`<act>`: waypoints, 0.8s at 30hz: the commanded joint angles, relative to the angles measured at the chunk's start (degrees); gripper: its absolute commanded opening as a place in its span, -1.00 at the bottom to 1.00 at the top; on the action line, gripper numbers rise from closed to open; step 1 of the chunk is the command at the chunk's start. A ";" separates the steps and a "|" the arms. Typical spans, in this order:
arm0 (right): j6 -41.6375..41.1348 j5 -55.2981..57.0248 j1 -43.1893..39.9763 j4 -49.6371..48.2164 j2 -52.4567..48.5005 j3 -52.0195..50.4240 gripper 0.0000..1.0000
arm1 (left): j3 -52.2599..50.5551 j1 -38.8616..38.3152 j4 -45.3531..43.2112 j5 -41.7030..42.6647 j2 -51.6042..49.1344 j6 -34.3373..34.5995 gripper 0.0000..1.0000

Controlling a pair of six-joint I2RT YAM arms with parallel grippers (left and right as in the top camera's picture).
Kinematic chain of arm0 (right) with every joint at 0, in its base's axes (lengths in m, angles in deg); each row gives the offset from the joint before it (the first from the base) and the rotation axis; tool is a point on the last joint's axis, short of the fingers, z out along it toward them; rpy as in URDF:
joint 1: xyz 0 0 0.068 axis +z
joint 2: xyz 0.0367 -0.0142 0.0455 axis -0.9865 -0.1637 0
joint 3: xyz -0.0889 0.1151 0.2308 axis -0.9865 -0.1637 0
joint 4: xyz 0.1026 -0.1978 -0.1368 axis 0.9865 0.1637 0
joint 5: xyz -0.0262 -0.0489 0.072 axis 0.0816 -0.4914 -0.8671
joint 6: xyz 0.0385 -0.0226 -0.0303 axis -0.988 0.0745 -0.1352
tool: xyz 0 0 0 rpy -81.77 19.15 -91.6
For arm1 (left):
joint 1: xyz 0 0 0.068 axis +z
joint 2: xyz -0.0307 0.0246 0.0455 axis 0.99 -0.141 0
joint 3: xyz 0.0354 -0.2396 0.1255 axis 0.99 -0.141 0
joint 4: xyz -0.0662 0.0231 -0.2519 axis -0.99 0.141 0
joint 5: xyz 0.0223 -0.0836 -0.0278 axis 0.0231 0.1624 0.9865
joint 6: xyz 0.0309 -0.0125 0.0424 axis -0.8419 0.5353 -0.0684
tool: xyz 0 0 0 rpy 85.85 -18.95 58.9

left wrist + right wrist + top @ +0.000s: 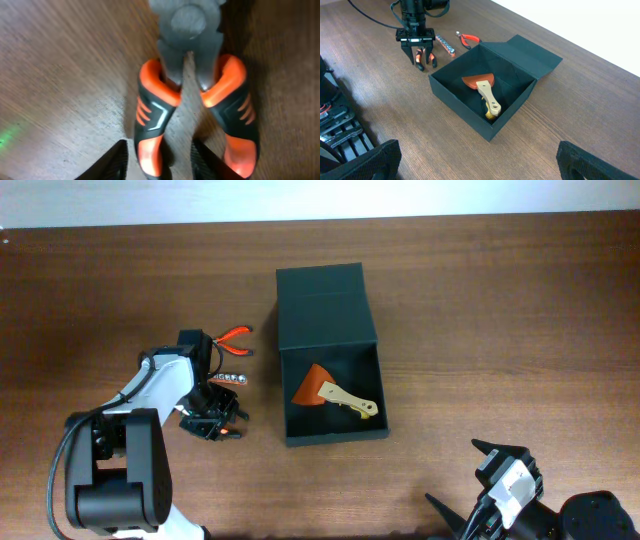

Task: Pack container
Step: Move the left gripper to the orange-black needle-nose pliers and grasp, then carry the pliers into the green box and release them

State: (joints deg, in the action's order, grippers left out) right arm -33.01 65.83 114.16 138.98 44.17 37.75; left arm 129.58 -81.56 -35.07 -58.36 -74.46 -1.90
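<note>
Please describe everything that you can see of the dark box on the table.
The container is a dark green-black, matte rectangular box that looks like stiff card. Its hinged flap lid, of the same colour, is open and folded back toward the far edge of the table. The body stands on the table with its opening upward. Inside, on the floor, lies one scraper with an orange blade and a pale handle. A yellow object also lies in the box, under the scraper's handle.

Container (335,437) sits mid tabletop (500,300), lid flap laid open on its far side. Scraper (335,393) lies inside. Left of container, apart from it: small pliers (235,336) farthest, metal strip (228,378) between, bigger pliers (150,125) nearest.
</note>
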 commanded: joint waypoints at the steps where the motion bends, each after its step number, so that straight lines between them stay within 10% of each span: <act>1: -0.85 0.55 0.11 -0.33 0.48 -0.15 0.98 | -1.01 -0.20 -2.95 -0.76 -1.62 0.31 -0.21; 24: -0.85 0.52 0.11 -0.33 0.48 -0.15 0.97 | -3.08 -0.24 -7.85 0.31 2.86 0.33 -0.93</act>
State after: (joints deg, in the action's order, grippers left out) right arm -33.19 65.83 114.16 138.95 44.17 37.75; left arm 128.05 -81.56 -42.18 -56.85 -72.90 -1.49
